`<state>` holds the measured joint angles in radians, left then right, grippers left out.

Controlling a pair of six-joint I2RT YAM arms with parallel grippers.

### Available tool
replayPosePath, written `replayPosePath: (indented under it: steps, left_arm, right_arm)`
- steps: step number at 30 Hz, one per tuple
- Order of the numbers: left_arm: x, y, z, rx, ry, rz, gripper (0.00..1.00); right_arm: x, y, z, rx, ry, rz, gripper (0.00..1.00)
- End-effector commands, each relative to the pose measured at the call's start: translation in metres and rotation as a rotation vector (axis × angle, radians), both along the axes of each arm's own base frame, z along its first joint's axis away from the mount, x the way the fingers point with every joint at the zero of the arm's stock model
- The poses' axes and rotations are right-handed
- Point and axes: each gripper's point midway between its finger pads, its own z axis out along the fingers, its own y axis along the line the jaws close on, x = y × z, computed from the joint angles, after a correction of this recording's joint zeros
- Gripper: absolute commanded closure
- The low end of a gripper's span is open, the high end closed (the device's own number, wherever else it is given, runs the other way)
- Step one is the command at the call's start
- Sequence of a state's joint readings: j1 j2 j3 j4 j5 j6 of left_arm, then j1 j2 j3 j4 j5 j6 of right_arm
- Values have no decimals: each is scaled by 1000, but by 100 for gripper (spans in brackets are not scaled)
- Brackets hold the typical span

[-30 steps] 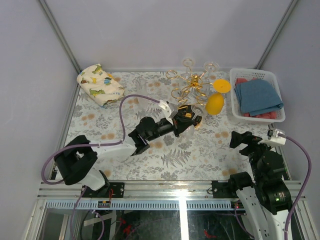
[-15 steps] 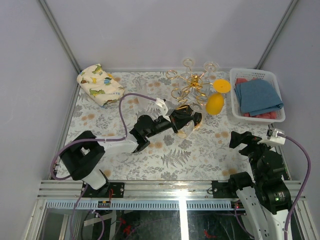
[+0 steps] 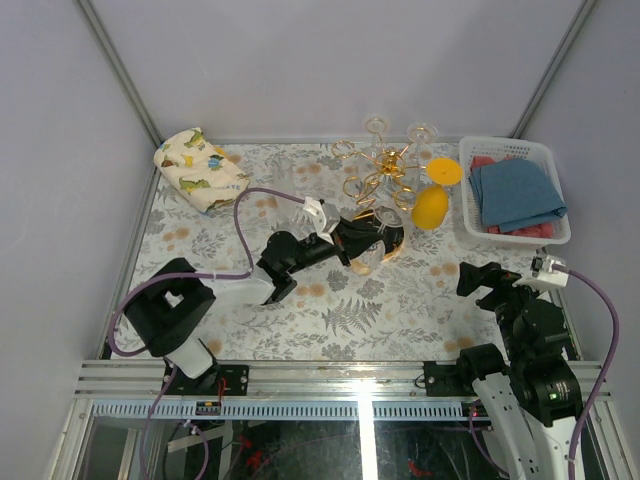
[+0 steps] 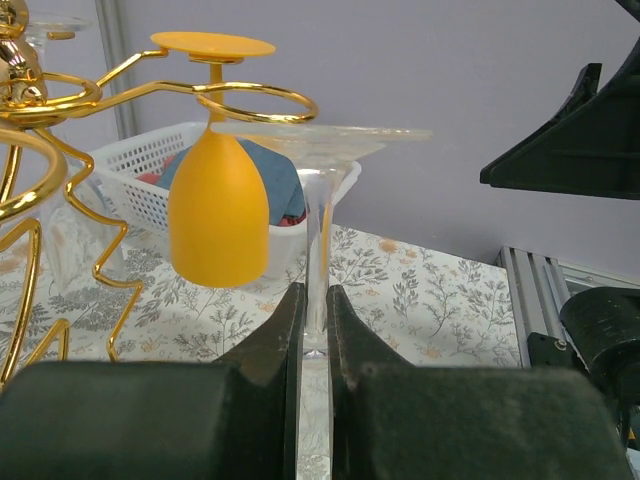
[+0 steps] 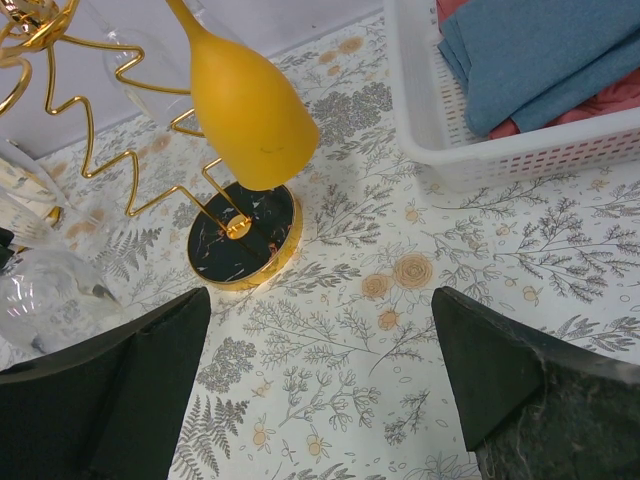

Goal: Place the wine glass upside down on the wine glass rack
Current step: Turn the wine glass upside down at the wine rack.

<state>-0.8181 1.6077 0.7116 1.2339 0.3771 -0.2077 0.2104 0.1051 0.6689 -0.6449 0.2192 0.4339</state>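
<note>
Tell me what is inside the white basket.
A folded blue cloth lies in the white basket, over something red; the blue cloth covers most of it.

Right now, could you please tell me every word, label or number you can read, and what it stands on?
None: no word, number or logo is legible in any view.
The folded cloth bears only dinosaur pictures, the table cover only plants.
The wine glass rack, wine glass and basket show no markings.

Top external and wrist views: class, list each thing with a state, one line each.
Clear wine glass: inverted, stem clamped.
Yellow wine glass: hanging inverted in a rack ring.
Gold wire rack: upright.
Left gripper: shut on clear glass's stem.
Right gripper: open, empty.
White plastic basket: holds folded cloths.
</note>
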Motion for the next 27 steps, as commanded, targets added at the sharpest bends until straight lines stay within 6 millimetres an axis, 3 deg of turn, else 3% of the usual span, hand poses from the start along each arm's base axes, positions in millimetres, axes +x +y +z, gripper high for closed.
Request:
replayPosePath:
  steps: [1,7,16,27]
  left_arm:
    - [-10,13,40,-131,-125,6,100]
    - [-15,23,41,-142,-115,22,100]
    - [-23,34,64,-155,-161,37,100]
    - [12,10,65,-148,-128,52,100]
  right_arm:
    - [6,5,8,-4,-24,24,1]
    - [7,6,7,-5,-20,28,1]
    - [7,6,7,-5,-20,31,1]
    - [6,6,7,-3,-23,30,1]
